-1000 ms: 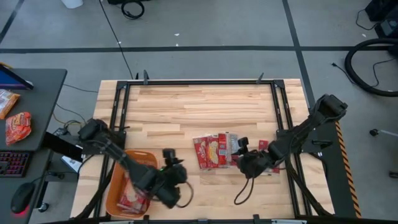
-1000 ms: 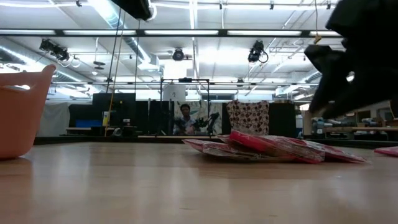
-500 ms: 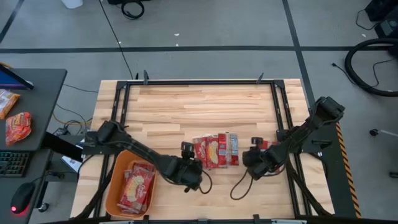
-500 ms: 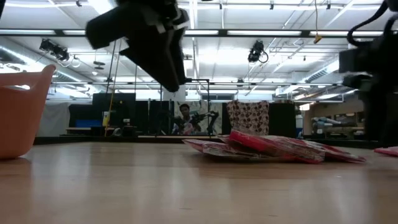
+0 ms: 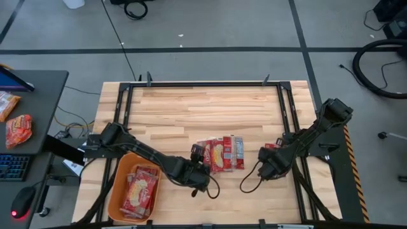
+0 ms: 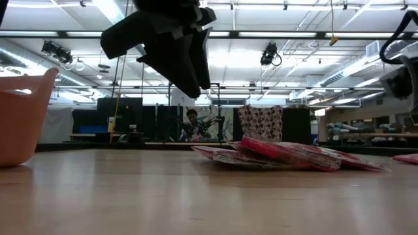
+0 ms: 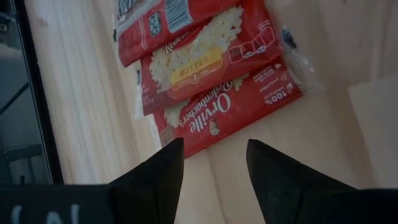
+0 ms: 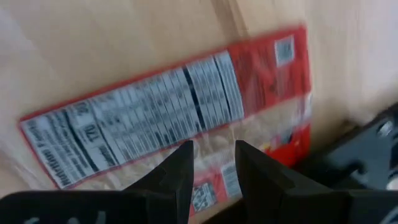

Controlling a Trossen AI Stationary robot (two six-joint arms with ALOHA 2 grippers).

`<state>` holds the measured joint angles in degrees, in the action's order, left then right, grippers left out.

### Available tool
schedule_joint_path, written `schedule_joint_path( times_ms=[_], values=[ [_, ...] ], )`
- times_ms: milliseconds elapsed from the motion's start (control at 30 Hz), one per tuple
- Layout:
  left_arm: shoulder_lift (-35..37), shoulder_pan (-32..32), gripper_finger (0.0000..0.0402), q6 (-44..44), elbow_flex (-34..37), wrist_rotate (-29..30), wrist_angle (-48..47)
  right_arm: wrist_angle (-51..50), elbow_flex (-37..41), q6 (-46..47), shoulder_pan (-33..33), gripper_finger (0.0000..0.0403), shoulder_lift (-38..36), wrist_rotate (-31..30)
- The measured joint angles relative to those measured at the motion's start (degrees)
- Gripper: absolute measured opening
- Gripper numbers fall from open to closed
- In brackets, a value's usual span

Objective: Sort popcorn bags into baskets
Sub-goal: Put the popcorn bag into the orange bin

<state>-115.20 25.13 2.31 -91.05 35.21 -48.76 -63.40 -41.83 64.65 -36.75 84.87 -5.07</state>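
- Popcorn bags [image 5: 220, 152] lie in a loose, overlapping pile on the wooden table [image 5: 191, 111], near the middle of its front half; in the low view the pile [image 6: 287, 155] lies flat on the boards
- More red bags [image 5: 138, 191] lie inside the orange basket [image 5: 115, 191], which sits at the table's front-left corner; its rim [image 6: 23, 117] shows at the edge of the low view
- Left gripper [image 5: 198, 170] hangs just at the pile's front-left edge, above the table; its two dark fingers [image 7: 155, 174] stand apart with nothing between them, pointing at the nearest bag [image 7: 227, 112] with its Orville Redenbacher's name
- Right gripper [image 5: 267, 166] hangs to the right of the pile, close to the frame rail, over a single bag [image 8: 174, 118] lying label-side up; its fingers [image 8: 177, 174] are slightly apart and hold nothing
- A person [image 6: 191, 124] shows far back in the room in the low view
- An orange snack packet [image 5: 18, 129] lies on the grey desk [image 5: 44, 95] left of the table
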Motion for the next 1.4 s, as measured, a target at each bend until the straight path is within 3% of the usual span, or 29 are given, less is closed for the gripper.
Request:
schedule_joint_path(
  times_ms=[167, 300, 500, 600, 767, 1033, 1200, 1400],
  values=[
    [0.0, 0.0, 0.0178, 2.6, 0.0, 0.1, 1.2, 3.3, 3.0, 1.9, 2.6, 0.0123, 0.1, 3.9],
    [0.0, 0.0, 0.0178, 3.4, 0.0, 0.1, 3.5, 9.8, 4.2, -5.6, 4.9, 0.0123, -0.1, 3.4],
    [0.0, -0.5, 0.0178, 4.4, 0.0, 0.0, 8.9, 23.0, -0.5, -18.8, 5.9, 0.0123, 0.2, -16.3],
    [0.0, -1.2, 0.0178, 4.3, 0.0, -0.7, 13.5, 30.2, -2.9, -28.2, 5.8, 0.0123, -0.2, -19.6],
    [0.1, -1.6, 0.0178, 3.9, 0.0, -4.4, 16.1, 23.8, -6.3, -29.3, 4.0, 0.0123, -0.7, -19.3],
    [-0.3, -2.6, 0.0178, 1.3, 0.1, -5.6, 16.4, 6.3, -3.0, -27.4, -4.6, 0.0123, -0.5, -18.8],
    [-0.3, -4.1, 0.0178, 0.6, 0.1, -5.6, 17.5, 6.6, 1.5, -25.9, -8.1, 0.0131, -0.5, -17.3],
    [-2.8, -7.0, 0.0178, -2.8, 0.0, -8.3, 19.4, 8.4, 5.4, -26.0, -9.4, 0.0148, -0.5, -21.1]
  ],
)
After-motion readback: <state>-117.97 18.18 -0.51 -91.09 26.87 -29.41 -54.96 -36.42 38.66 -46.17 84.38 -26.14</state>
